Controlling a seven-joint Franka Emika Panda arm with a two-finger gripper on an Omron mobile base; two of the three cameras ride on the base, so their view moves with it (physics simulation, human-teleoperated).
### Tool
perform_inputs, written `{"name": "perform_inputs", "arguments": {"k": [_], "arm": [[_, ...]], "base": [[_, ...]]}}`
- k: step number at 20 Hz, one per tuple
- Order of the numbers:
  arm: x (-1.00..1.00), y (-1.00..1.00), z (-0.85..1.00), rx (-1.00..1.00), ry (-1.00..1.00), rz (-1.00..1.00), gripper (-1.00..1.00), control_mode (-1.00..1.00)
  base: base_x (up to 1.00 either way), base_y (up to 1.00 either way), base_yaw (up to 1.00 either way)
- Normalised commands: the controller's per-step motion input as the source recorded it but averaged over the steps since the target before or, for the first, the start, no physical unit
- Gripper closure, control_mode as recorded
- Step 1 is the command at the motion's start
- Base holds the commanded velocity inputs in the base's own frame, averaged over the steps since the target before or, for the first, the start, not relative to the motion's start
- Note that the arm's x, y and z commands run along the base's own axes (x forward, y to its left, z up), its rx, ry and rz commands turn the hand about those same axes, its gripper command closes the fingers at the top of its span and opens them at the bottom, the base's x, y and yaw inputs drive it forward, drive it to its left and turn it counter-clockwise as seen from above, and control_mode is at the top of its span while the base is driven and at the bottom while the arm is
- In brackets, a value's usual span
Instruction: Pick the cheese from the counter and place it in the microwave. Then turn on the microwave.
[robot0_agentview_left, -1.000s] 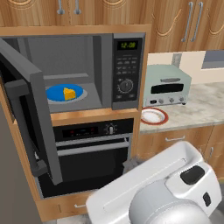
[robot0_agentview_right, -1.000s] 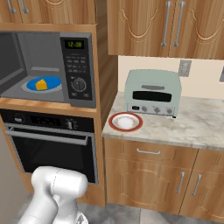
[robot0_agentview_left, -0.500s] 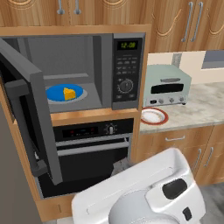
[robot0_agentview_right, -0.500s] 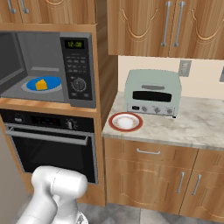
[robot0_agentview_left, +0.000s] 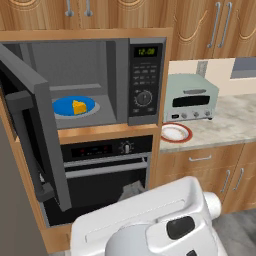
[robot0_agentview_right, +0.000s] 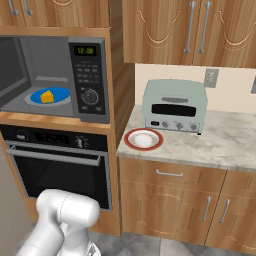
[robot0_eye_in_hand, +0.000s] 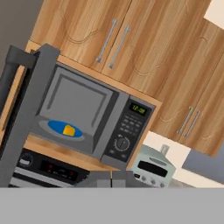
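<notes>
The cheese (robot0_agentview_left: 78, 106) (robot0_agentview_right: 47, 96) (robot0_eye_in_hand: 68, 130) is a small yellow-orange wedge lying on a blue plate (robot0_agentview_left: 64, 107) inside the microwave (robot0_agentview_left: 145, 80) (robot0_agentview_right: 89, 80) (robot0_eye_in_hand: 129, 127). The microwave's door (robot0_agentview_left: 30, 115) (robot0_eye_in_hand: 26, 109) stands swung wide open to the left. Its green display is lit above the buttons and the round knob. In the hand view my gripper (robot0_eye_in_hand: 111, 176) is shut with nothing between its fingertips. It is held back from the microwave and looks at the whole front. The beige counter (robot0_agentview_left: 230, 120) (robot0_agentview_right: 225, 145) runs off to the right.
A pale-green toaster oven (robot0_agentview_left: 191, 97) (robot0_agentview_right: 175, 105) stands on the counter, with a red-rimmed white plate (robot0_agentview_left: 176, 133) (robot0_agentview_right: 144, 139) in front of it. A black oven (robot0_agentview_left: 105, 165) (robot0_agentview_right: 55, 165) sits under the microwave. Wooden cabinets hang above.
In the left base view the arm's white links have shifted and sunk a little. The cheese, the plate and the open door have not moved.
</notes>
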Motion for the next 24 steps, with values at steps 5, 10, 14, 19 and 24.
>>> {"name": "perform_inputs", "arguments": {"k": [5, 10, 14, 19, 24], "arm": [[0.00, 0.07, -0.03, 0.00, -0.03, -0.11, 1.00, -1.00], [0.00, 0.09, -0.02, 0.00, -0.04, -0.11, 1.00, -1.00], [0.00, 0.02, -0.02, 0.00, -0.02, -0.10, 1.00, -1.00], [0.00, 0.00, -0.04, 0.00, -0.01, -0.09, 1.00, -1.00], [0.01, 0.00, -0.03, 0.00, -0.02, -0.09, 1.00, -1.00]], "base": [[0.00, 0.00, 0.00], [0.00, 0.00, 0.00], [0.00, 0.00, 0.00], [0.00, 0.00, 0.00], [0.00, 0.00, 0.00]]}}
